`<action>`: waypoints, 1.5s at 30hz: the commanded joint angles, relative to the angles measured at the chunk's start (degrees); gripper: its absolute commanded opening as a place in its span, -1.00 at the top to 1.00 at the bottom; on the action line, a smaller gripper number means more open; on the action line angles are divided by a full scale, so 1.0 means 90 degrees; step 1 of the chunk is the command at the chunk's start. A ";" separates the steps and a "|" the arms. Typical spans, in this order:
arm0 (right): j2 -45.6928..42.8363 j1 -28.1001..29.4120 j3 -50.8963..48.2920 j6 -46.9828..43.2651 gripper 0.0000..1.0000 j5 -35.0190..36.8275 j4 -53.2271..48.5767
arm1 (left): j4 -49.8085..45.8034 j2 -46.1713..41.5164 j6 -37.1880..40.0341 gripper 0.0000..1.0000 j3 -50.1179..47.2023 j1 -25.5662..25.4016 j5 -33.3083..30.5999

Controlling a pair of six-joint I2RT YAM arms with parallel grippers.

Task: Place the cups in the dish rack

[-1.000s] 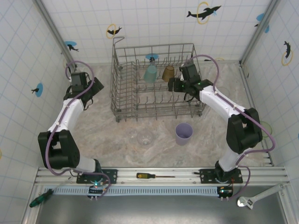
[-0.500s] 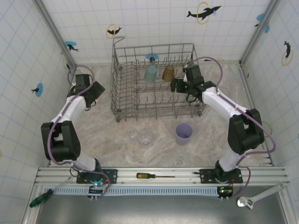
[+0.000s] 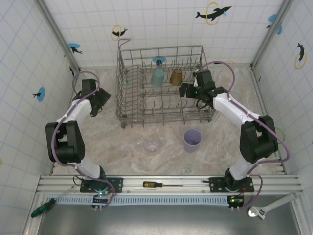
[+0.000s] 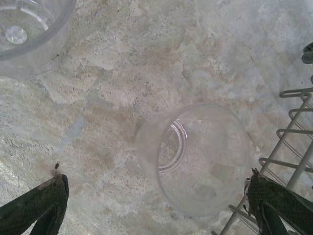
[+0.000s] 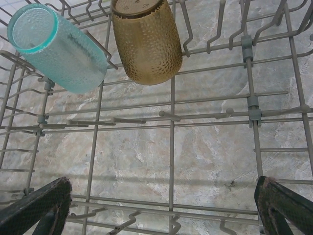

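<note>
Left wrist view: left gripper (image 4: 156,182), jaws spread wide and empty, straddling a clear cup (image 4: 195,156) that stands upright on the marble table (image 4: 146,58), mouth toward the camera. Dish rack (image 4: 292,91) wire sits just beside this cup at 3 o'clock; a second clear cup (image 4: 27,32) sits apart at 10 o'clock. Step judged: pick-up of the upright cup. Method advised: lower until the fingers bracket the cup wall at mid-body, then close gently, since thin plastic probably flexes and an upright cup may tip. Keep the 3 o'clock finger off the rack wire, where room is least. Right wrist view: right gripper (image 5: 162,185), jaws apart and holding nothing, over the rack floor; teal cup (image 5: 58,49) and amber cup (image 5: 146,41) lean among the tines at 11 and 12 o'clock. Top external view: rack at the table's 12 o'clock; lavender cup (image 3: 192,140) and third clear cup (image 3: 151,145) stand on open table toward 6 o'clock, well apart from both arms. Tiled wall (image 3: 29,73) lies near the left arm at 9 o'clock; lifting toward 3 o'clock over the rack rim looks the freer route.
</note>
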 commanded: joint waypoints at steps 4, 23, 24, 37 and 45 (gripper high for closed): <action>-0.0344 -0.0038 -0.0157 0.0062 -0.99 -0.0075 0.0212 | -0.0137 0.0156 -0.0119 -0.90 -0.0037 0.0010 -0.0162; -0.0675 -0.0413 -0.0862 -0.0070 -0.99 -0.0264 0.0871 | -0.0688 0.0291 0.0014 -0.70 0.0431 0.0022 -0.0350; -0.0652 -0.0439 -0.0863 -0.0092 -0.99 -0.0292 0.0899 | -0.0688 0.0302 -0.0009 -0.64 0.0431 0.0025 -0.0356; -0.0481 -0.0602 -0.0858 -0.0070 -0.99 -0.0473 0.0991 | -0.0599 0.0857 -0.0057 -0.21 0.0625 0.0034 -0.0270; -0.0619 -0.0596 -0.0829 0.0100 -0.99 -0.0473 0.0941 | -0.0506 0.1103 0.0127 0.31 0.0705 0.0132 -0.0034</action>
